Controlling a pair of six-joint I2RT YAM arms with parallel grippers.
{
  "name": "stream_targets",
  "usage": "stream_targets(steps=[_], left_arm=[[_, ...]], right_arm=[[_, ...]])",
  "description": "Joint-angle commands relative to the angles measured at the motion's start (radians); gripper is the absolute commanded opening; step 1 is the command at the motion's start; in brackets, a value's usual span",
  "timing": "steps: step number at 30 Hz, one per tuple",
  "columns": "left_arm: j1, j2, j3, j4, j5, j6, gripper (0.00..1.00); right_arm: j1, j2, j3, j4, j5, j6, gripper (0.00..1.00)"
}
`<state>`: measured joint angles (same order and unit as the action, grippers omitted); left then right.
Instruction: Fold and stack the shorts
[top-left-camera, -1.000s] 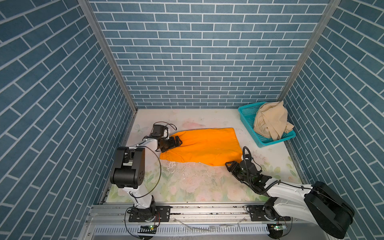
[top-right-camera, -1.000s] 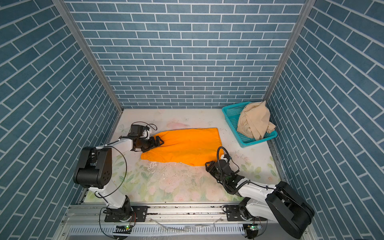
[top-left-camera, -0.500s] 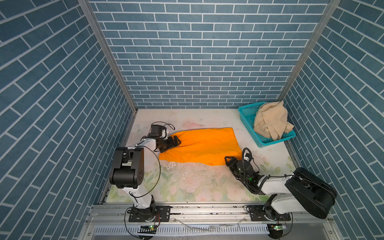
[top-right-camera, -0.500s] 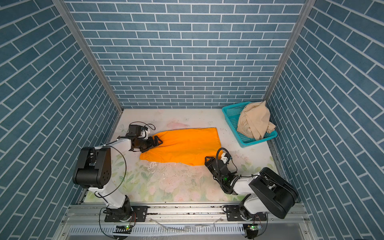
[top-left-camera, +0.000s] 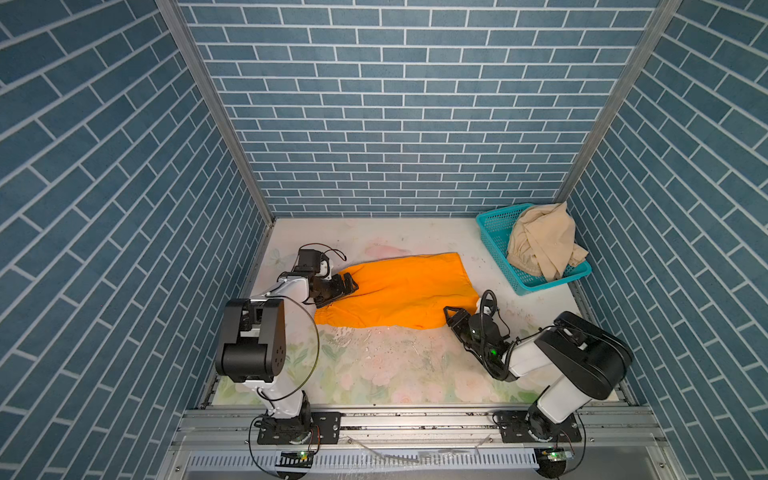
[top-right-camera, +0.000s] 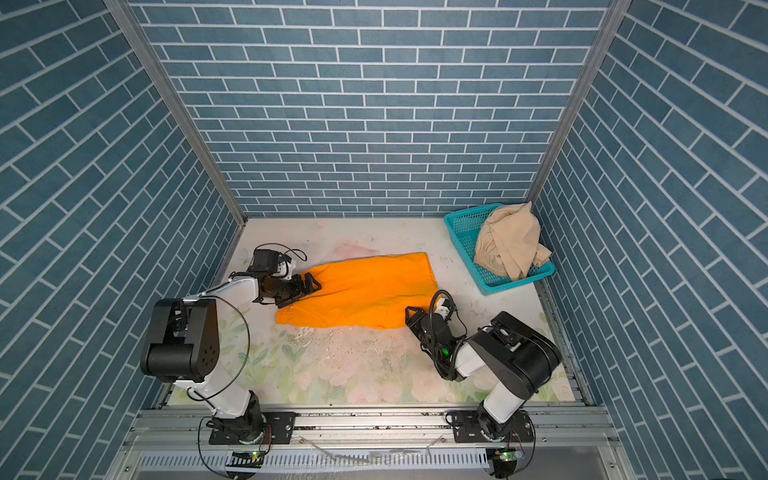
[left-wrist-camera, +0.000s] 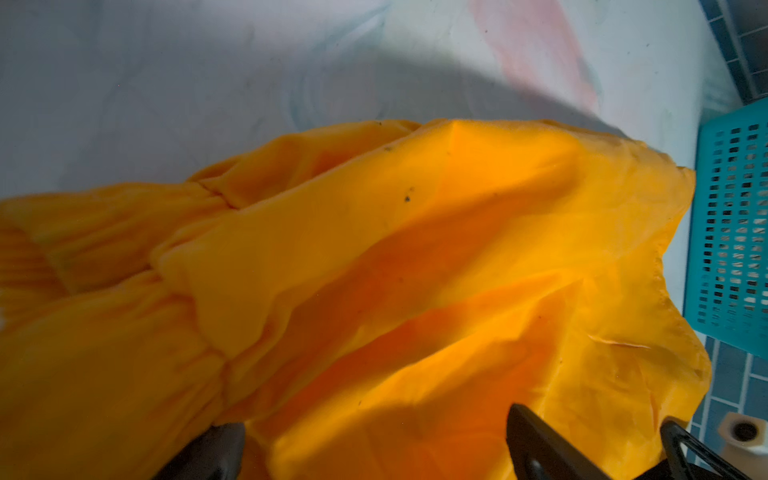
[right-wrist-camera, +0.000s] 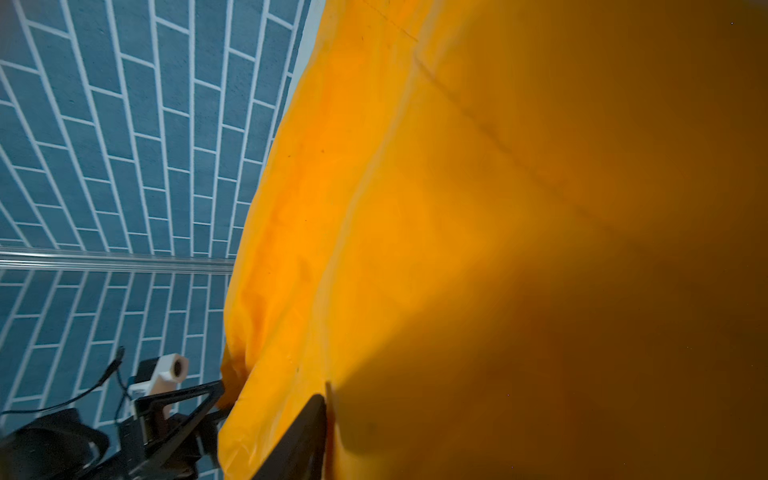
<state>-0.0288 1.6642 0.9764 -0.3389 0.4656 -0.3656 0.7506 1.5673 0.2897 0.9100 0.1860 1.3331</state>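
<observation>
Centre frame: left gripper (top-left-camera: 350, 286), jaws wide, straddles the orange shorts (top-left-camera: 407, 291); right gripper (top-left-camera: 457, 312) at their lower-right corner, jaws unclear.

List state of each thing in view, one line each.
orange shorts: lying flat on table, not stacked.
beige shorts: crumpled in teal basket, unfolded.
teal basket: upright, holds beige shorts.
left claw: open, over orange shorts' waistband end.
right claw: at orange shorts' hem corner; open or shut unclear.
</observation>
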Motion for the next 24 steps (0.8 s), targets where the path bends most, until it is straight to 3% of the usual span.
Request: stream_targets(steps=[1, 4, 9, 17, 21, 24], left_arm=[[-0.020, -0.073, 0.073, -0.203, -0.127, 0.034, 1.00], [-0.044, -0.108, 0.114, -0.277, -0.188, 0.042, 1.00], [-0.045, -0.115, 0.132, -0.338, -0.255, 0.049, 1.00], [-0.045, -0.144, 0.107, -0.299, -0.171, 0.036, 1.00], [-0.081, -0.166, 0.091, -0.291, -0.115, 0.043, 1.00], [-0.201, -0.216, 0.097, -0.298, -0.108, 0.055, 1.00]], right_arm=[[-0.001, -0.156, 0.085, -0.399, 0.027, -0.136, 0.60], [-0.008, -0.226, 0.121, -0.545, 0.061, -0.185, 0.62], [-0.014, -0.250, 0.207, -0.766, 0.002, -0.212, 0.64], [-0.046, -0.516, 0.187, -1.182, 0.045, -0.185, 0.69], [-0.079, -0.635, 0.096, -1.089, -0.008, -0.160, 0.71], [-0.079, -0.637, 0.031, -0.911, -0.073, -0.070, 0.71]])
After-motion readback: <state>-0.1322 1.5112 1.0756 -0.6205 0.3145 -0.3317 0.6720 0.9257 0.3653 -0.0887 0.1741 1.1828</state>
